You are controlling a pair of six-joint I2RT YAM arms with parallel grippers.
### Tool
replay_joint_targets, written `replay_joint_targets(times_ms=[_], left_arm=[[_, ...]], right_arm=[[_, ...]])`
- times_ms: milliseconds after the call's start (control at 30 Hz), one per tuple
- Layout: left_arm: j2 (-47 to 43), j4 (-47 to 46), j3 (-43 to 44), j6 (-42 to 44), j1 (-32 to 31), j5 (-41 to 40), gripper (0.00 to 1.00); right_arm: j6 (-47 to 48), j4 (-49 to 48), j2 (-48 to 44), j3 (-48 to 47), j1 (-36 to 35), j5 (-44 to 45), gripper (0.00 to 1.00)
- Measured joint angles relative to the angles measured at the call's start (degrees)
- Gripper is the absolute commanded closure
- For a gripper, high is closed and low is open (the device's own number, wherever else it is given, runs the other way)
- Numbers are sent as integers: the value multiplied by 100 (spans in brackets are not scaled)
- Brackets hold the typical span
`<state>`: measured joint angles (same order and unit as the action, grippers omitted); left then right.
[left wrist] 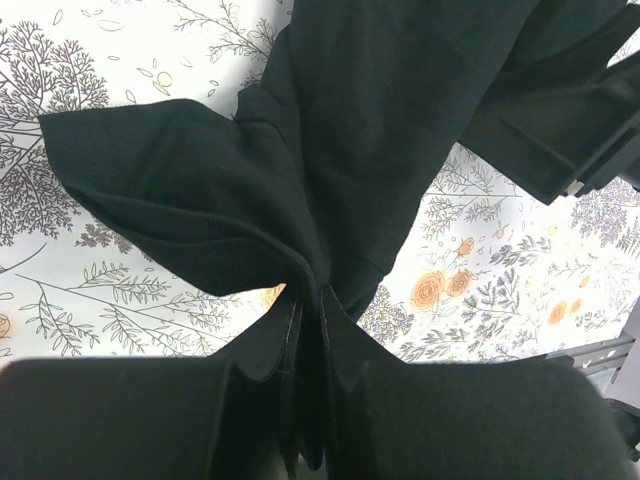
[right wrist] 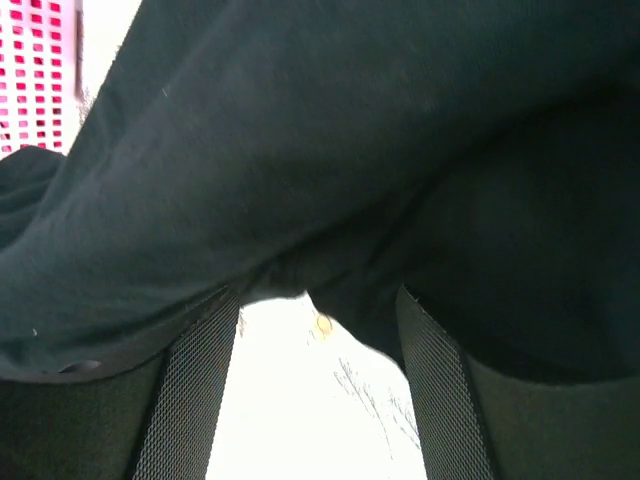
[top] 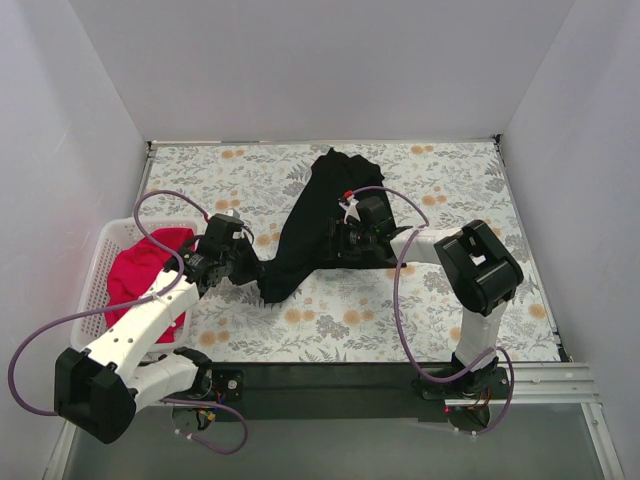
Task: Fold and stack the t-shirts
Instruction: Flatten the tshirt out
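The black t-shirt (top: 300, 235) hangs stretched in a crumpled band from the table's back centre down toward the left. My left gripper (top: 252, 270) holds its lower end; in the left wrist view the left gripper (left wrist: 310, 325) is shut on a bunched fold of the black t-shirt (left wrist: 330, 150). My right gripper (top: 338, 240) sits against the shirt's right side. In the right wrist view the right gripper (right wrist: 318, 300) is open, its mesh pads (right wrist: 195, 390) apart, and the black t-shirt (right wrist: 330, 140) drapes across the fingertips. The red-pink t-shirt (top: 145, 275) lies in the basket.
A white lattice basket (top: 103, 250) stands at the table's left edge, beside my left arm. The floral tablecloth (top: 450, 180) covers the table. White walls close in the back and both sides. The right gripper's body (left wrist: 560, 130) shows in the left wrist view.
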<state>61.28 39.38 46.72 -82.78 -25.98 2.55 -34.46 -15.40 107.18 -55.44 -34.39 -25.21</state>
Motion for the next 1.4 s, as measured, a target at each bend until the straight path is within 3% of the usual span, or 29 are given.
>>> replay_joint_targets(times_ms=[200,400,533,600,1033,1133,1267,1400], left_arm=[[-46,-2,-26,-20,-2,-9,100],[-52,-39,-61,-48,0,-22,100],[-52,-42,-63,-66,0,-48,100],[-52,-39,-63,-68,0,-66,100],[144,9,442,9,-2,-256,100],[313,52,573,52,0,-232,100],[907,-24,1137,76,-13,127,100],[1792,-254,2256,55,-328,442,97]], right_arm=[[-70,-129,223,-173,-107,7,41],[-85,-131,293,-310,-142,20,63],[-57,-136,293,-404,-142,24,91],[-7,-144,293,-424,-142,52,99],[439,396,-17,-522,-107,529,99],[675,997,-245,-673,-15,811,99],[1082,1897,-848,-1038,275,1460,99],[1392,2638,-1711,-1305,922,2090,99]])
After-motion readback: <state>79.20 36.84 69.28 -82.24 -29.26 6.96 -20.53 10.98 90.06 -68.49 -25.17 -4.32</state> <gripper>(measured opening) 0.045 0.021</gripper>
